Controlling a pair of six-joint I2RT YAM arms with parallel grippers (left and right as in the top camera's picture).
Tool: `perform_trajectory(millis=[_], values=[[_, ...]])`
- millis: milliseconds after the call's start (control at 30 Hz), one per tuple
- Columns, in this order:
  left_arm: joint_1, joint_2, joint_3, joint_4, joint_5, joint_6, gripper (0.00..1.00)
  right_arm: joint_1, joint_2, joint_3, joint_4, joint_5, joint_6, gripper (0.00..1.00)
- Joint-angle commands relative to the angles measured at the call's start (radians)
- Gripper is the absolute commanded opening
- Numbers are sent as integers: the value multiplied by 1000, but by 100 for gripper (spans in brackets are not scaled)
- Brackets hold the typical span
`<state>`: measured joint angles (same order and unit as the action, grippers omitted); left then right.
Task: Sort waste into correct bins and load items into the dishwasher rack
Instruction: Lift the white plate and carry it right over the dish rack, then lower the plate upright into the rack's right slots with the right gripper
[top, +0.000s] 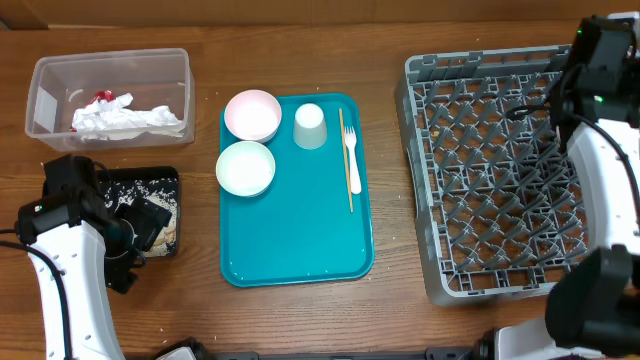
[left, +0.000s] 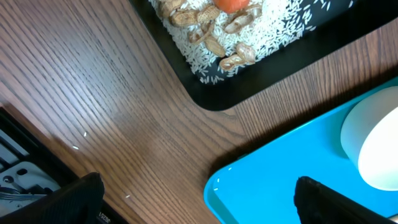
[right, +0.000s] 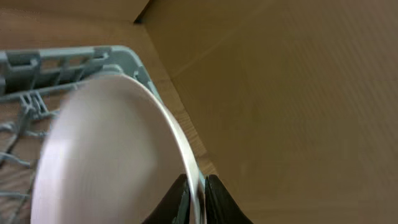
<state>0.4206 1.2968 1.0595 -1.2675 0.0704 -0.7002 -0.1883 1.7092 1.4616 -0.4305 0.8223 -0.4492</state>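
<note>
A large white plate (right: 106, 155) stands on edge over the far right corner of the grey dishwasher rack (top: 490, 170). My right gripper (right: 198, 194) is shut on its rim. In the overhead view that arm hides the plate. My left gripper (left: 199, 205) is open and holds nothing. It hangs over the black tray (left: 249, 87). The black tray holds rice (left: 273, 31) and an orange carrot (left: 231, 4). The clear tub (top: 45, 75) holds crumpled napkins (top: 125, 118) and a red wrapper (top: 100, 97). Two small bowls (top: 252, 114) (top: 245, 167) and a cup (top: 309, 126) sit on the teal tray.
The teal tray (top: 300, 230) lies in the middle of the table. A white fork (top: 351, 150) and a thin wooden stick (top: 346, 170) lie on it beside the cup. Peanut shells (left: 211, 37) lie among the rice. A brown board wall (right: 298, 93) stands right behind the rack.
</note>
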Motion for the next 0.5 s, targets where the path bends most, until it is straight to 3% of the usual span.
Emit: perform_trajectory(millis=[0,300,467], values=[[1,1,-2,1,0,13,100,2,20,19,53,15,-135,12],[1,1,-2,1,0,13,100,2,21,18,22,-95,-74,13],[1,1,-2,1,0,13,100,3,21,18,23,-70,29,28]])
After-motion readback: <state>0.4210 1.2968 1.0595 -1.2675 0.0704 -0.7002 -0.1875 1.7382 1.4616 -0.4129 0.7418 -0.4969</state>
